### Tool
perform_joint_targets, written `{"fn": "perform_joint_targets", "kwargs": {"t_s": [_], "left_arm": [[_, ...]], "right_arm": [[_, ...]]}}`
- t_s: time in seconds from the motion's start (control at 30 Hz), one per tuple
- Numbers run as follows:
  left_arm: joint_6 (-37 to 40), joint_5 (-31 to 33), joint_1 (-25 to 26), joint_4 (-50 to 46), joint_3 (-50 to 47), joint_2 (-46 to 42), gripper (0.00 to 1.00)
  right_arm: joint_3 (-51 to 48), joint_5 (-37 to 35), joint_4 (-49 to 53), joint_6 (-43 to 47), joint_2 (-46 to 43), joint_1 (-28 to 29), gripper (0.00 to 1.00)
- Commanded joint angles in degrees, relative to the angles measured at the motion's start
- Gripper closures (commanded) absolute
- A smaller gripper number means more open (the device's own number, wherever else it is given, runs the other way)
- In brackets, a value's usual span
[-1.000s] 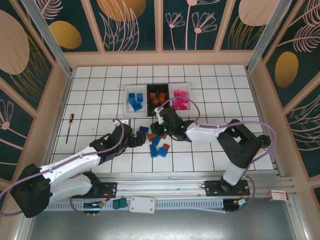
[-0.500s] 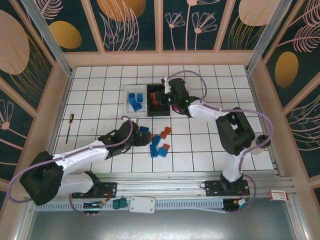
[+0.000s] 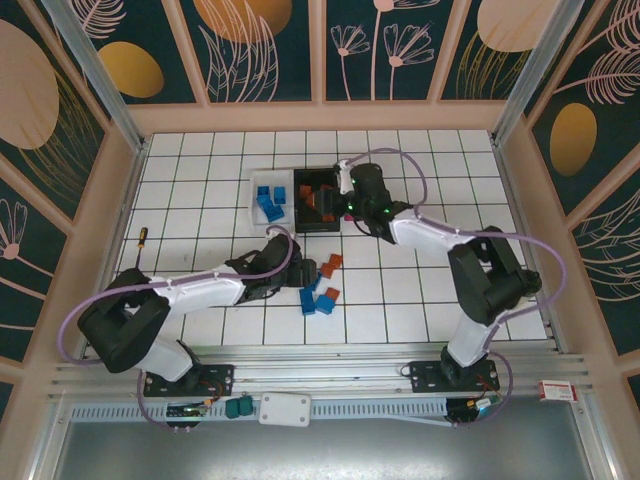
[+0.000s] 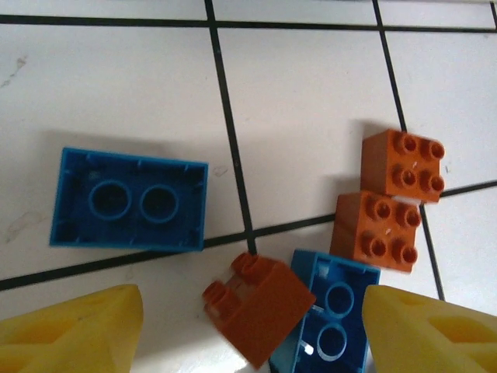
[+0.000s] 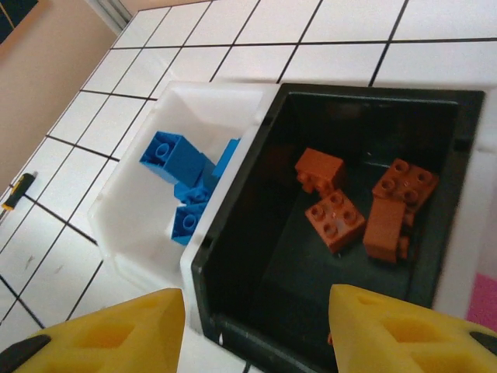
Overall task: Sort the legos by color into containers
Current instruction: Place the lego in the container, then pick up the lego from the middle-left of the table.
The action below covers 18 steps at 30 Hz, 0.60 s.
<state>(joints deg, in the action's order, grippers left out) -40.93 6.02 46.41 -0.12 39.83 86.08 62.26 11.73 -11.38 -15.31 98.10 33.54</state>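
Top external: left gripper [image 3: 290, 270] is hovering over loose bricks [image 3: 310, 303]; right gripper [image 3: 340, 195] is hanging above trays [image 3: 262, 180].
Left wrist: jaws are standing wide, empty. Tilted orange brick [image 4: 256, 315] is lying between them; blue brick [image 4: 128, 200] ahead-left, underside up, long axis running finger to finger. Light, rigid, slick; probably best pinched on flat sides.
Right wrist: jaws are gaping, empty, above black tray [image 5: 365, 93].
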Motion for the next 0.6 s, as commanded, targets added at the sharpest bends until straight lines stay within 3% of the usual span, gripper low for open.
{"fn": "perform_joint_targets", "kwargs": {"t_s": [0.0, 0.27, 0.47, 0.57], "left_arm": [[-1.7, 0.0, 0.1, 2.4, 1.4, 2.6, 0.32], [-4.2, -1.2, 0.2, 4.1, -3.0, 2.3, 0.39], [-5.3, 0.4, 0.1, 4.0, -4.7, 0.3, 0.63], [-5.6, 1.6, 0.2, 3.6, -4.7, -0.9, 0.69]], "right_arm": [[-5.3, -0.5, -3.4, -0.8, -5.7, 0.5, 0.47], [-12.0, -2.7, -3.4, -0.5, -14.0, 0.6, 0.47], [-13.5, -3.2, -3.8, -0.9, -15.8, 0.6, 0.47], [-14.3, -3.5, -3.6, -1.1, -16.8, 0.6, 0.48]]}}
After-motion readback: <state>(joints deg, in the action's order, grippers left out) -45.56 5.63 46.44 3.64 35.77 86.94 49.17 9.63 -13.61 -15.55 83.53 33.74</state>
